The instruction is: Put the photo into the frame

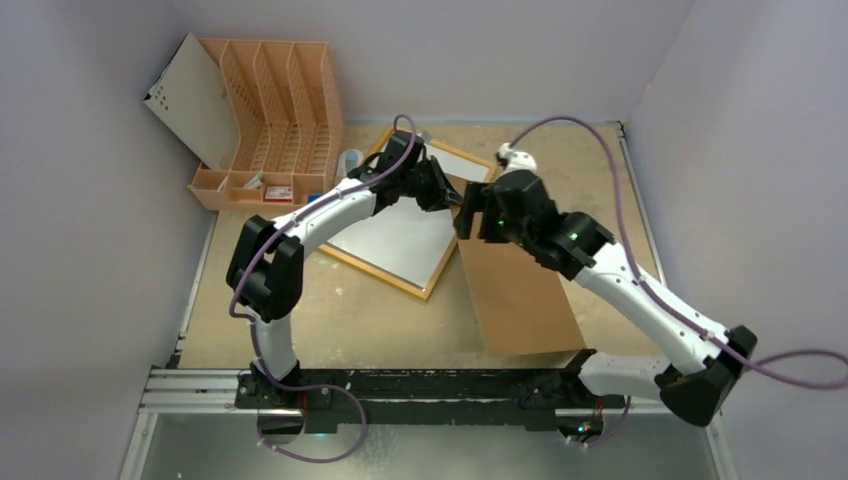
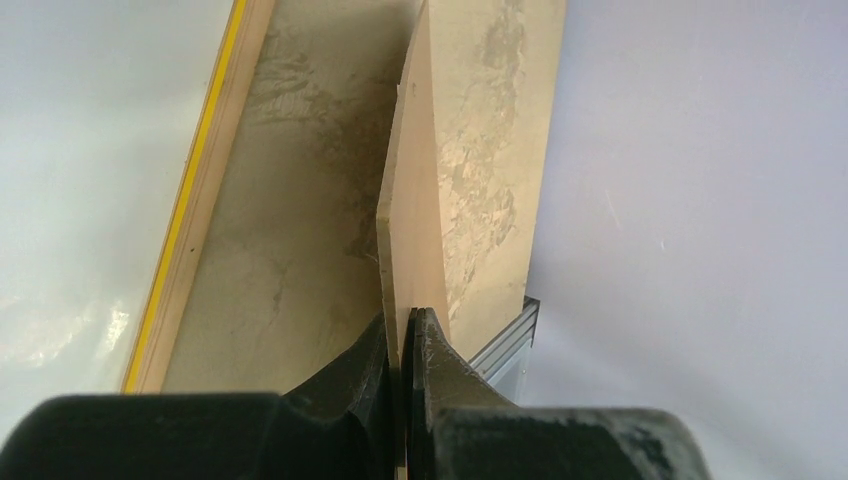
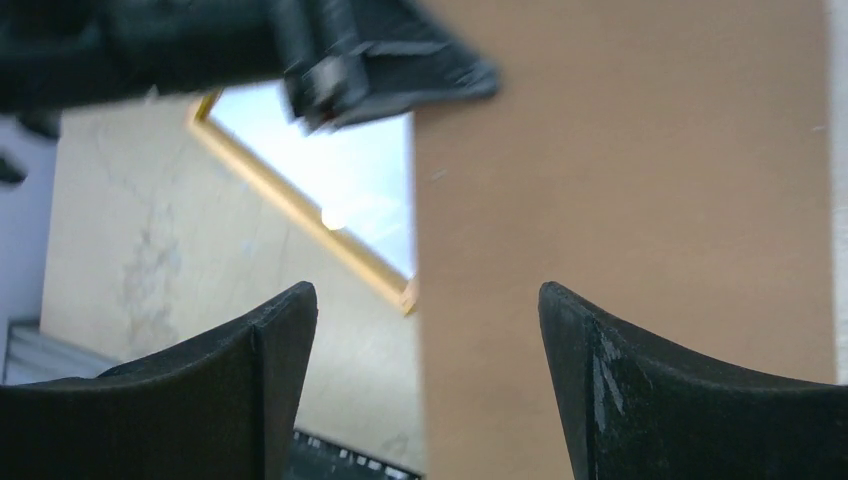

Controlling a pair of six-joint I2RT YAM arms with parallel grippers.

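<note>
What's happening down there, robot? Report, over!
Left claw shut on edge of brown backing board. Right claw open, above the board. Frame lies flat, white inside; photo not identifiable. Over.

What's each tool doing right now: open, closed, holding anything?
Left tool: closed on the edge of the thin plain brown rectangular backing board.
Right tool: open, holding nothing.
</note>
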